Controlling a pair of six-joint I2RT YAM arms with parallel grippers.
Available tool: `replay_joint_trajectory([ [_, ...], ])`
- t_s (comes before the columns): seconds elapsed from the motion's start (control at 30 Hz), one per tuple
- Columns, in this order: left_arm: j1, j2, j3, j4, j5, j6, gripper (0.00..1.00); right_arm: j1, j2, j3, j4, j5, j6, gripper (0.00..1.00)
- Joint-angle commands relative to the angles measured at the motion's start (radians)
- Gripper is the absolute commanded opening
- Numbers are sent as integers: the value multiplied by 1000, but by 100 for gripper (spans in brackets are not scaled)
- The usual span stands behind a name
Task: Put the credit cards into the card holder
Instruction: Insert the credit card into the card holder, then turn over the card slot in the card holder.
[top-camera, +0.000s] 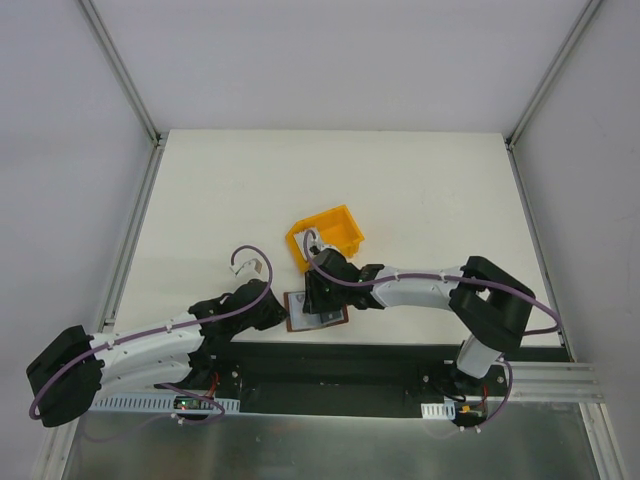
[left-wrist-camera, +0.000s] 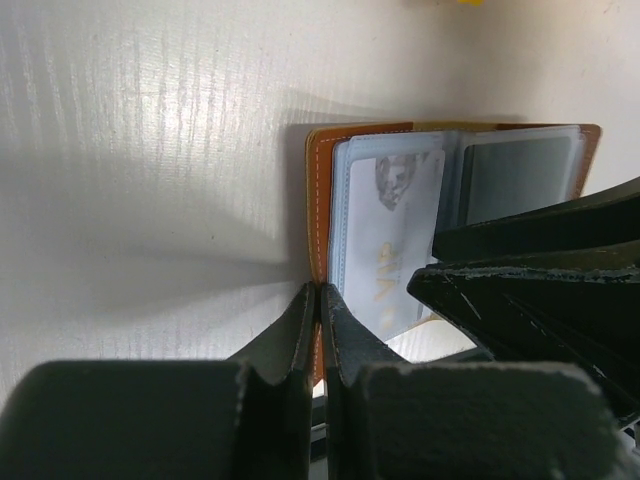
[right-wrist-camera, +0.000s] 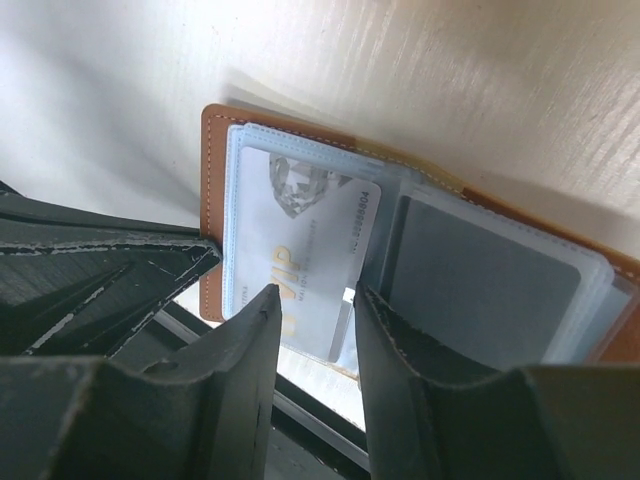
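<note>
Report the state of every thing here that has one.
card holder: open, lying flat.
credit card: partly in a clear sleeve.
left gripper: shut on the card holder's brown edge.
right gripper: open, fingers over the credit card.
yellow bin: upright.

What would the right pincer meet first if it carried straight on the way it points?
Probably the credit card in the open card holder, just beyond the right pincer; depth is unclear.
</note>
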Motion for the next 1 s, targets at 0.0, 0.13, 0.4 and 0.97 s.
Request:
replay_joint_trajectory([
  [0.0, -10, -36, 33, 29, 21, 21, 0, 6, -97, 15, -27, 76, -45, 39],
  [0.13, -8, -64, 42, 30, 27, 34, 0, 9, -125, 18, -69, 105, -68, 40],
  [0.4, -8, -81, 84, 30, 54, 74, 0, 25, -102, 60, -121, 136, -80, 45],
  [0.97, -10, -85, 105, 30, 68, 96, 0, 55, -39, 126, -153, 151, -85, 56],
])
